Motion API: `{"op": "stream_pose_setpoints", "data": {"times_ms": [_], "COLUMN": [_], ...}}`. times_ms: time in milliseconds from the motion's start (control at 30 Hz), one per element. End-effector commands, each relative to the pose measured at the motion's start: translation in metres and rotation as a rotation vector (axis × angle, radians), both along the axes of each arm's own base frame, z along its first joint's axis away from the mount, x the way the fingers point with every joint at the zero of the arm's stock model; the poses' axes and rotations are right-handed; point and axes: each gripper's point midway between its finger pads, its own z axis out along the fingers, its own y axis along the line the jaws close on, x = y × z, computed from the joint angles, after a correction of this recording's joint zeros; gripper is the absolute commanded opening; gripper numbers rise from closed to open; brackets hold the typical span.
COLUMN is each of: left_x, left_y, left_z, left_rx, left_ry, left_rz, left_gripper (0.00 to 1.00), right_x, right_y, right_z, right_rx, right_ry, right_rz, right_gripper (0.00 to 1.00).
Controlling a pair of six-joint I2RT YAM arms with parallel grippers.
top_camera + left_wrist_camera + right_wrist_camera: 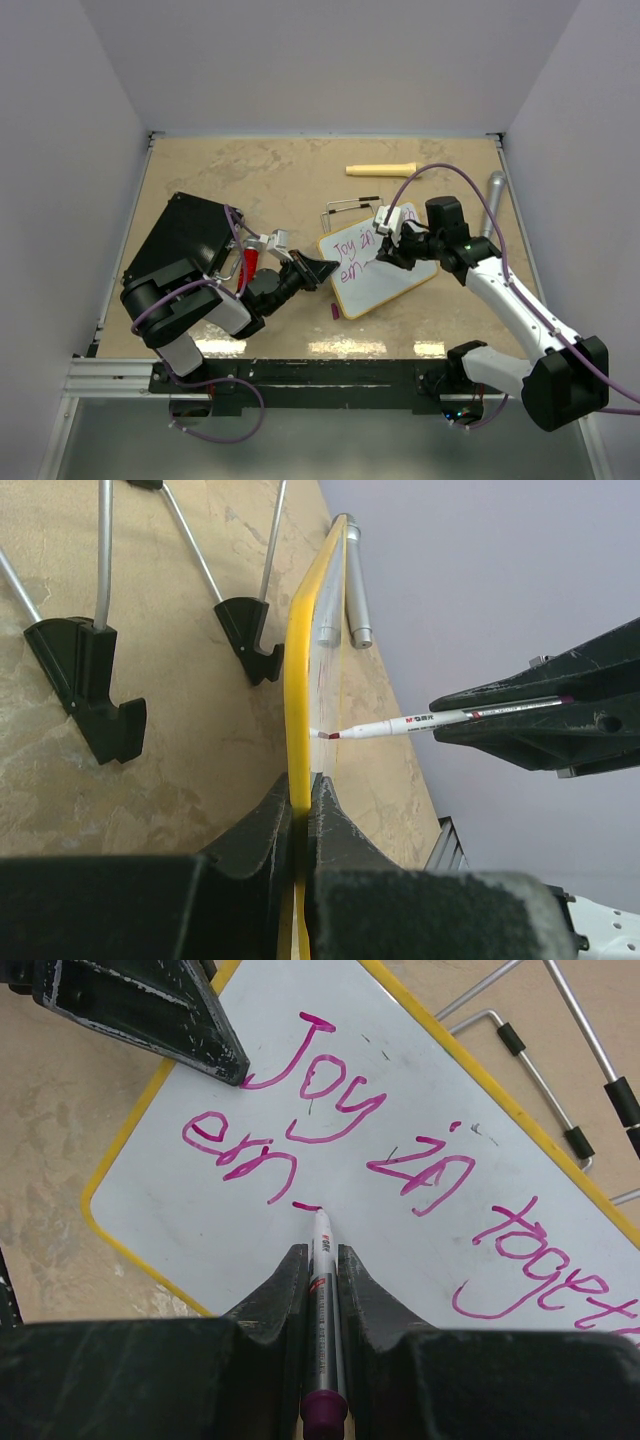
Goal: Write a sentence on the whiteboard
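At mid-table, my left gripper (300, 792) pinches the whiteboard (400, 1250) by its yellow edge while my right gripper (320, 1260) clamps the marker (321, 1295), tip on the surface just after "ern" of the sentence (418, 1165); advisable: light, even pressure, short strokes, board held firm.
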Motion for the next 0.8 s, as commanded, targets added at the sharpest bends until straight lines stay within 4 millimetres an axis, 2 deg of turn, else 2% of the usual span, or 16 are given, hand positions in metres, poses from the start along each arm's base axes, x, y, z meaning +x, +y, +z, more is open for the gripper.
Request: {"op": "stream_pose_setpoints", "data": {"times_ms": [0, 333, 533, 767], "left_x": [-0.003, -0.003, -0.002, -0.002], "left_y": [-0.002, -0.003, -0.003, -0.002], "left_z": [0.006, 0.006, 0.006, 0.007], "left_rx": [0.018, 0.021, 0.019, 0.018], "left_ry": [-0.073, -0.073, -0.074, -0.075], "left_rz": [-0.023, -0.026, -0.025, -0.02], "left_gripper": [0.0, 0.0, 0.0, 0.0], "right_x": [0.022, 0.023, 0.009, -0.006], "right_y": [-0.001, 0.009, 0.016, 0.015], "right_z": [0.02, 0.026, 0.023, 0.015], "right_rx": [0.002, 0.039, 0.052, 0.028], "right_ry": [-0.086, -0.076, -0.052, -0.023], "right_rz": [-0.049, -0.009, 0.07, 0.126], "right_gripper": [0.0, 0.0, 0.0, 0.0]}}
